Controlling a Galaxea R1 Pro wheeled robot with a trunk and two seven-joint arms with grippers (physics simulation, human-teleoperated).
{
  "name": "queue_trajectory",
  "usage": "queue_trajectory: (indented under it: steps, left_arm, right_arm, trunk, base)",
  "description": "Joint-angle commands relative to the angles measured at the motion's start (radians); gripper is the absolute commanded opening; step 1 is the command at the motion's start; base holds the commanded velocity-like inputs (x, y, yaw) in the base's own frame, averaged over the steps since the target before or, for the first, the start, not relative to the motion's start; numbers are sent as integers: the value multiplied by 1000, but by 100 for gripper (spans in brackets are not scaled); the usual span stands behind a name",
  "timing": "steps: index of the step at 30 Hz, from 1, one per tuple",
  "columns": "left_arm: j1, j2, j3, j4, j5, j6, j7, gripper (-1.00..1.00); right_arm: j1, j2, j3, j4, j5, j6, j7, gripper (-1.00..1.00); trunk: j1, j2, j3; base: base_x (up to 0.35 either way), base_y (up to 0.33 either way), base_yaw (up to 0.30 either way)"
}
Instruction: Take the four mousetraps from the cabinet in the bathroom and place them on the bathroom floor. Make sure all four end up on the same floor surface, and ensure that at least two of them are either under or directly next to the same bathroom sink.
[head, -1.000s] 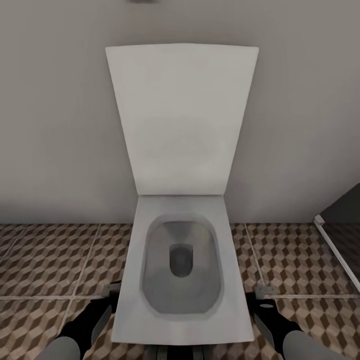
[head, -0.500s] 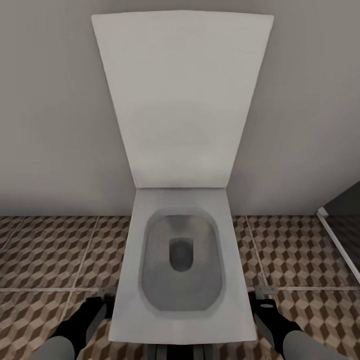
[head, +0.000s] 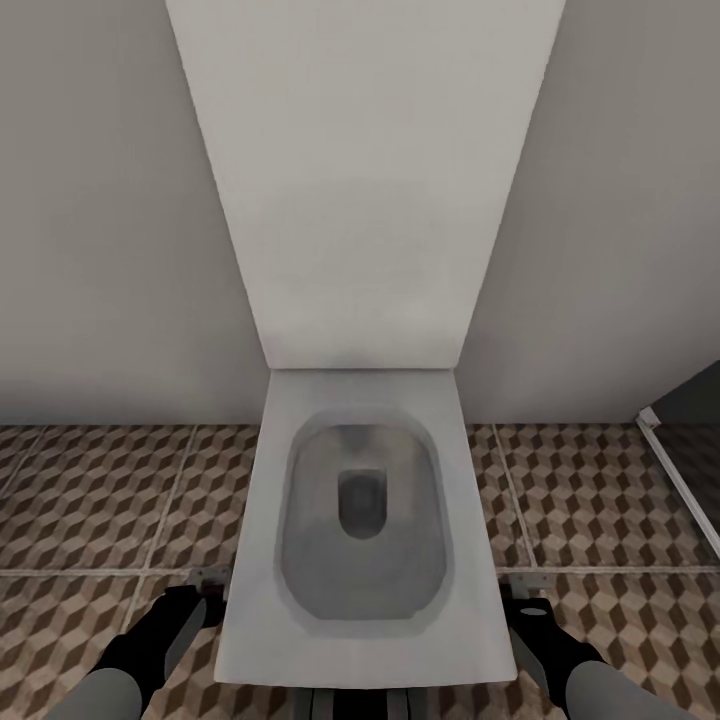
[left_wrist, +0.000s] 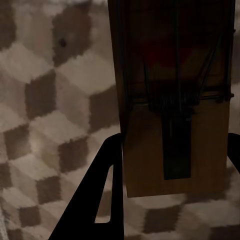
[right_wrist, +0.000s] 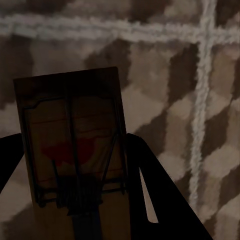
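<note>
Head view: a white toilet (head: 360, 520) with its lid raised was seen straight ahead against a grey wall, with the bathroom floor (head: 90, 500) of cube-patterned tiles spread to either side. The left gripper (head: 205, 590) was lowered just beside the toilet's left flank and the right gripper (head: 520, 592) just beside its right flank, both close above the tiles. In the left wrist view, a mousetrap (left_wrist: 175, 100) was held between the dark fingers (left_wrist: 102, 190), closed against its side edges, its long axis running straight out along the fingers and its far end projecting beyond the tips. In the right wrist view, a second mousetrap (right_wrist: 75, 150) with a red mark on its board was clamped the same way between the right fingers (right_wrist: 150, 185), lengthwise and pointing away from the claw. Each trap was thus already inside its claw, with floor tiles directly beyond. No sink was visible, so a turn away from the toilet was judged necessary before release.
</note>
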Motion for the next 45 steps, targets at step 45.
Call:
queue_trajectory:
  steps: [45]
  left_arm:
    - [0,9,-4,-5,4,0,8,-100]
  right_arm:
    - [0,-2,7,-8,-9,99,-4,-100]
  trunk:
    - [4,-3,-39]
  base:
    - [0,0,0]
